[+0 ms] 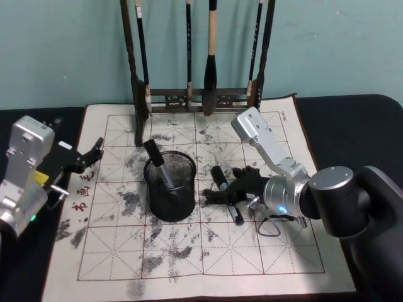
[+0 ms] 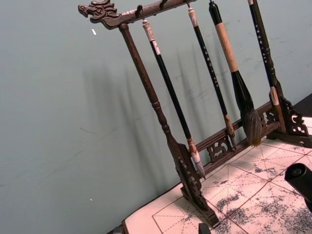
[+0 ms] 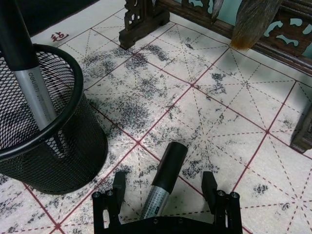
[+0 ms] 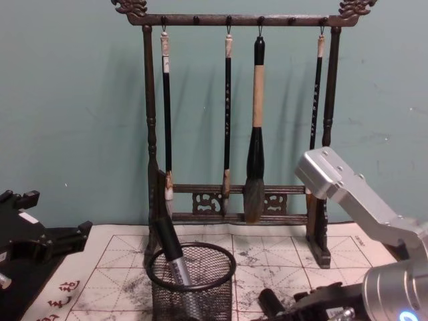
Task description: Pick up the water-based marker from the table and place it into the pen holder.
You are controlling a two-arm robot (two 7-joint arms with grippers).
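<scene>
R gripper is hovering low over the mat on the tabletop, fingers spread wide, gripping nothing. Water-based marker is lying between them, w/ gaps either side. Pen holder is standing just outside one finger, holding a second marker. L gripper is sitting parked, well apart.

A calligraphy corner set up for robot trials: a carved wooden brush rack hung with four brushes stands on an ink-blotched, red-gridded practice mat. The mat covers a black worktop against a bare teal wall.
</scene>
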